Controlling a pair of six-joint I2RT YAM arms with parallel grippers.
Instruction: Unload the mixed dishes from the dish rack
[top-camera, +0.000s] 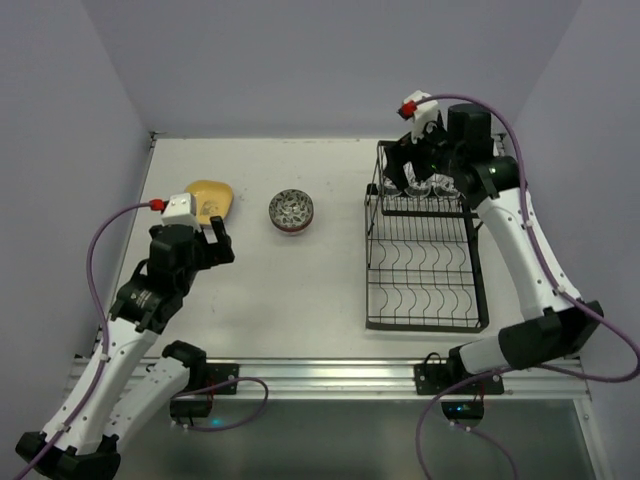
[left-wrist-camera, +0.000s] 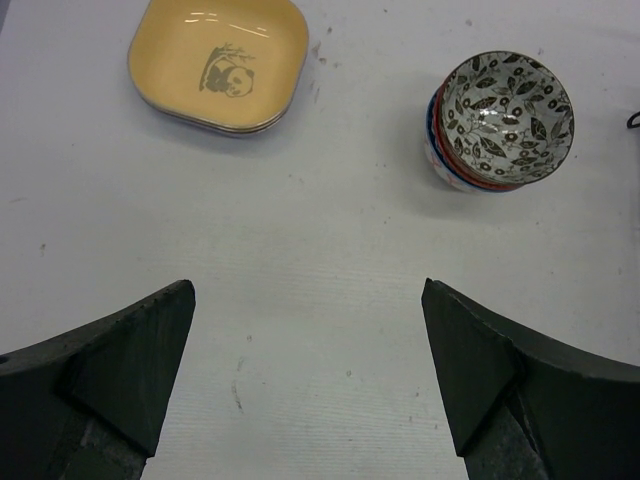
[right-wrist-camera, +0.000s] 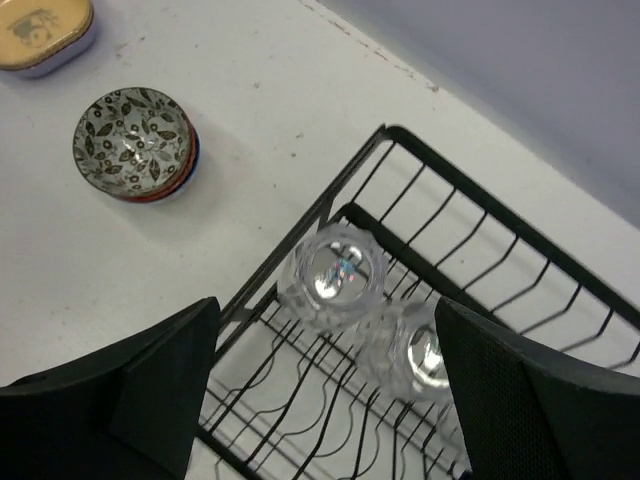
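Hovering right fingers (right-wrist-camera: 140, 390) spread above two glasses (right-wrist-camera: 333, 275)

I watch the whole table (top-camera: 250, 290) through the overhead camera, which looks down from high behind its near edge. My left wrist camera faces down, close over the yellow plate (left-wrist-camera: 218, 65) and stacked bowls (left-wrist-camera: 505, 120). My right wrist camera hangs close above the dish rack (top-camera: 425, 290) and its glasses (right-wrist-camera: 335, 275), and it catches the same bowls and plate.
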